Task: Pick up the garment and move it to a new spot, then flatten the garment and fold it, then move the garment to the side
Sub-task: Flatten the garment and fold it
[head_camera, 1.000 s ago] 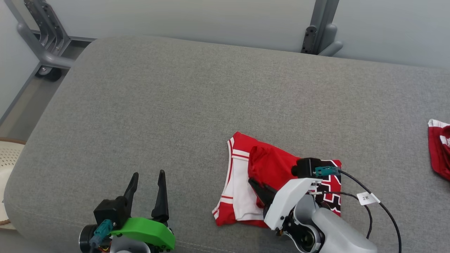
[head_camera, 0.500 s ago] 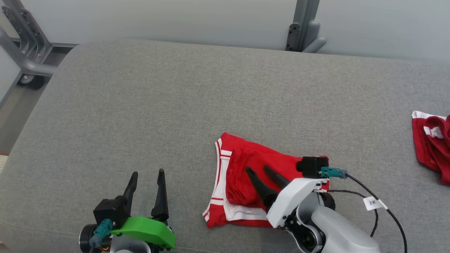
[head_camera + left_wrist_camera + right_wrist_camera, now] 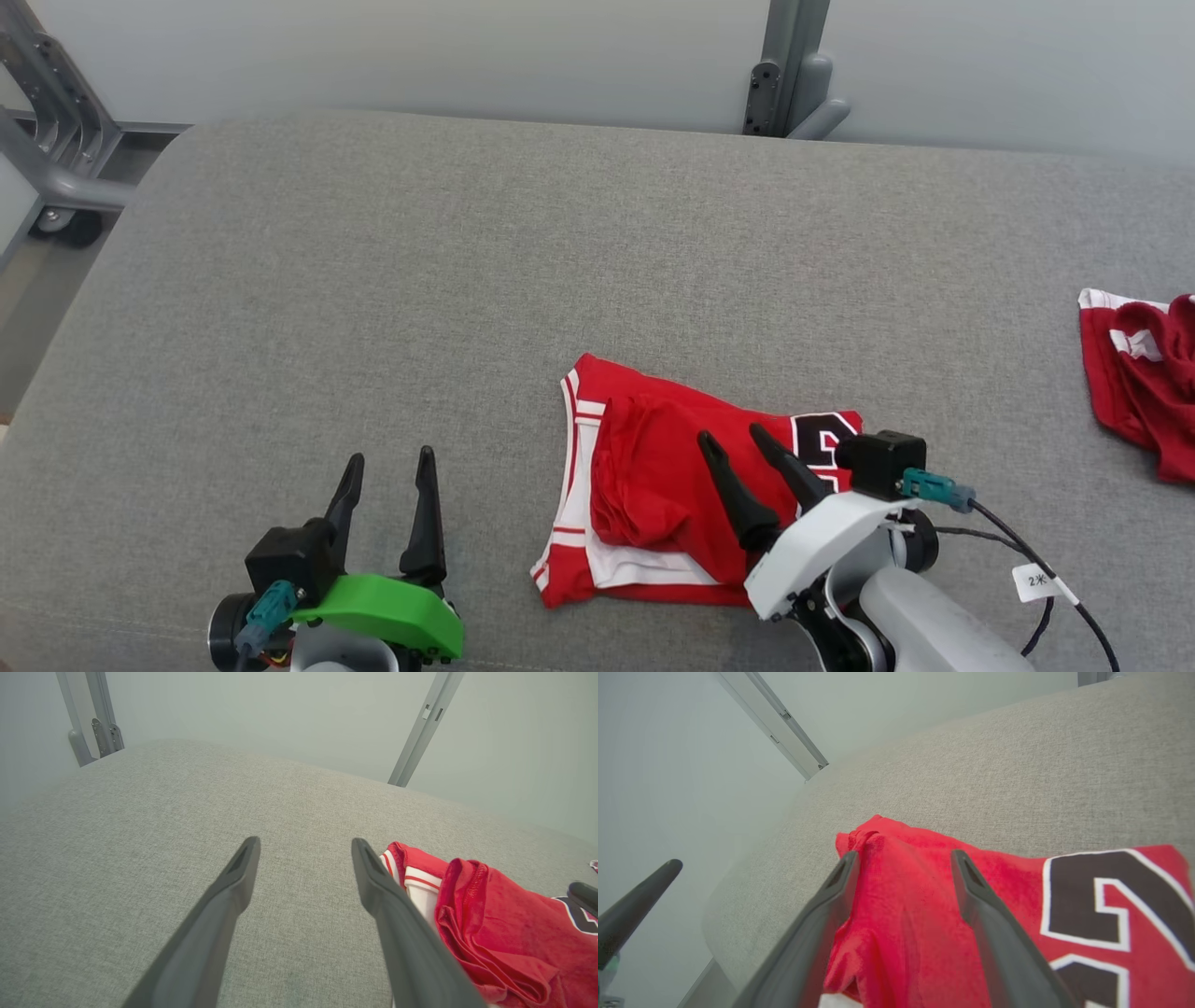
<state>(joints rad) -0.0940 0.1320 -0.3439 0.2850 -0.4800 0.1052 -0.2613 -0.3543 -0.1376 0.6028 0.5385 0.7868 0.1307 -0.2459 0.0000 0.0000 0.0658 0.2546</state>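
Note:
A red garment (image 3: 653,485) with white trim and a black printed figure lies folded on the grey cushion (image 3: 467,280), near its front edge. My right gripper (image 3: 730,434) hovers open just over the garment's right half, nothing between its fingers. In the right wrist view the right gripper (image 3: 904,854) stands open above the red cloth (image 3: 1017,882). My left gripper (image 3: 390,457) rests open to the left of the garment, apart from it. In the left wrist view the left gripper (image 3: 306,841) points across bare cushion, with the garment (image 3: 495,933) at its right.
A second red and white cloth (image 3: 1139,383) lies bunched at the cushion's right edge. Grey metal posts (image 3: 789,65) rise behind the cushion, and a wheeled metal frame (image 3: 47,140) stands at the far left. The cushion's left and back parts are bare.
My right gripper has opened and let go of the red cloth, then drawn back to the right. The released flap lies rumpled. The head camera has shifted; the left arm is still.

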